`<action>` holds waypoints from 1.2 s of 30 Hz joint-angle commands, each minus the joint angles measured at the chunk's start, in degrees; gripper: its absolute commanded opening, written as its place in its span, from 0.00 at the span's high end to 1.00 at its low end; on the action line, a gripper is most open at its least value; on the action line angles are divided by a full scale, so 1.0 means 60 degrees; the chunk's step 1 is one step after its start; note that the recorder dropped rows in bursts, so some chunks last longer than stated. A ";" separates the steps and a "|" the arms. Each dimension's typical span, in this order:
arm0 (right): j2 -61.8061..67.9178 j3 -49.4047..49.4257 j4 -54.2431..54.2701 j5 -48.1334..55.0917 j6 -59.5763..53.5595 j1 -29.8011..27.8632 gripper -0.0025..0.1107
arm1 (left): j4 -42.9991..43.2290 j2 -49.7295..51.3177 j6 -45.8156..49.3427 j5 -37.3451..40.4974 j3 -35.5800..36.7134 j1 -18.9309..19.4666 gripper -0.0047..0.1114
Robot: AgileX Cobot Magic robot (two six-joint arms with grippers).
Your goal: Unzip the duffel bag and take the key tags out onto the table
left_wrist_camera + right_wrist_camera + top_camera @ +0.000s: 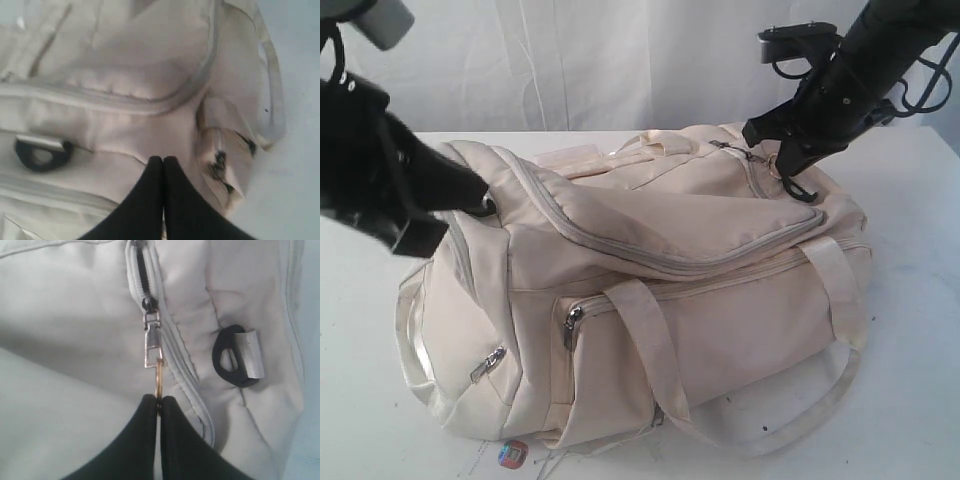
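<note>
The cream duffel bag point(650, 290) lies on its side on the white table point(910, 330). My right gripper point(159, 399) is shut on a small brass ring point(159, 374) that hangs from a metal zipper pull point(151, 342). A short dark gap shows in the zipper behind the slider. In the exterior view that gripper point(788, 185) sits at the bag's far right end. My left gripper point(162, 160) is shut on nothing, above the bag's left end point(485, 205). The key tags are hidden.
A black strap clip point(232, 357) lies beside the zipper, and another point(40, 152) shows in the left wrist view. Webbing handles point(650, 350) drape over the front. A small red-blue round sticker point(512, 455) lies on the table by the bag's front corner.
</note>
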 commanded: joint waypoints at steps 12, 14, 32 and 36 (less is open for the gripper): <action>-0.0502 -0.0026 -0.0204 0.1181 0.0041 -0.0105 0.98 | -0.0778 0.6428 0.1264 0.2393 -0.6550 0.1783 0.96; -0.0502 -0.0026 -0.0204 0.1220 0.0041 -0.0105 0.98 | -0.0778 0.7227 0.1358 0.2515 -0.7474 0.1783 0.96; -0.0502 -0.0026 -0.0141 0.0991 0.0041 -0.0105 0.98 | -0.4861 1.2238 0.2898 0.4594 -1.3364 0.1514 0.96; -0.0502 -0.0026 -0.0111 0.0925 0.0041 -0.0105 0.98 | -0.4521 1.2444 0.4017 0.4163 -1.3403 0.0974 0.96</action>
